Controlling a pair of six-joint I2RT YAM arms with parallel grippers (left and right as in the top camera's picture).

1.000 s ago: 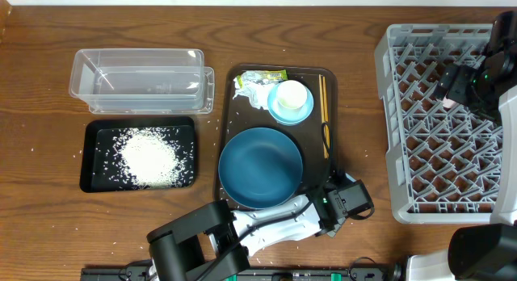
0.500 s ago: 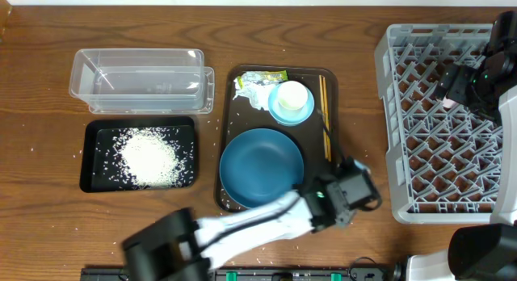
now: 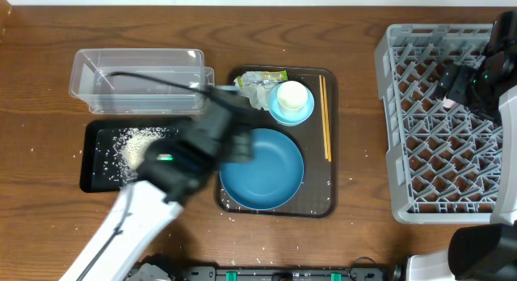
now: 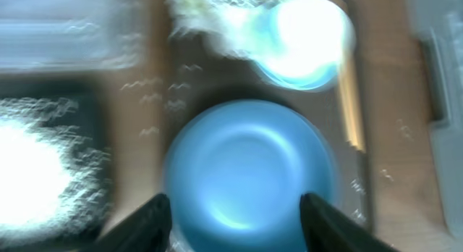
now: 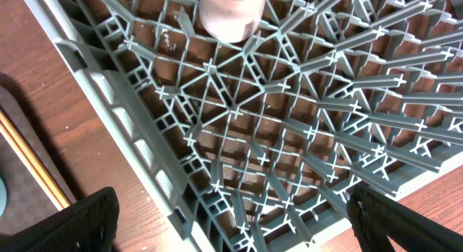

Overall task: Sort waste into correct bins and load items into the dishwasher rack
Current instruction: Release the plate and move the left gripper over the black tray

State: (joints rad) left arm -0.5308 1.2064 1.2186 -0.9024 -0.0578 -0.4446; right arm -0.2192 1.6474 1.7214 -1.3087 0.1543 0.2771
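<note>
— Left arm (image 3: 161, 180) has swung across since a second ago. It was at the near right corner of the brown serving tray (image 3: 319, 207); now it reaches in from the near left, over the black tray (image 3: 90, 178).
— Where's the blue dish (image 3: 266, 172)?
— On the near half of the serving tray, lying flat with nothing in it. On my left wrist camera the left gripper (image 4: 235, 217) hangs above its near edge, fingers spread with nothing between them. That view is badly smeared.
— And the rest of the tray?
— Behind the dish sits the light-blue bowl (image 3: 303, 113) with the white cup (image 3: 292, 95) in it. The crumpled tissue (image 3: 252, 94) touches the bowl's left side, and the snack wrapper (image 3: 265, 75) is just behind that. The chopsticks (image 3: 325, 119) lie along the right edge.
— Bins?
— Rice (image 3: 129, 144) is heaped in the black tray; the clear tub (image 3: 137, 75) sits just behind it.
— Right side?
— The right gripper (image 5: 239, 234) hovers over the dishwasher rack (image 3: 420, 164), jaws at full spread, holding nothing. The pink cup (image 5: 230, 11) sits in the rack's grid just ahead of it.
</note>
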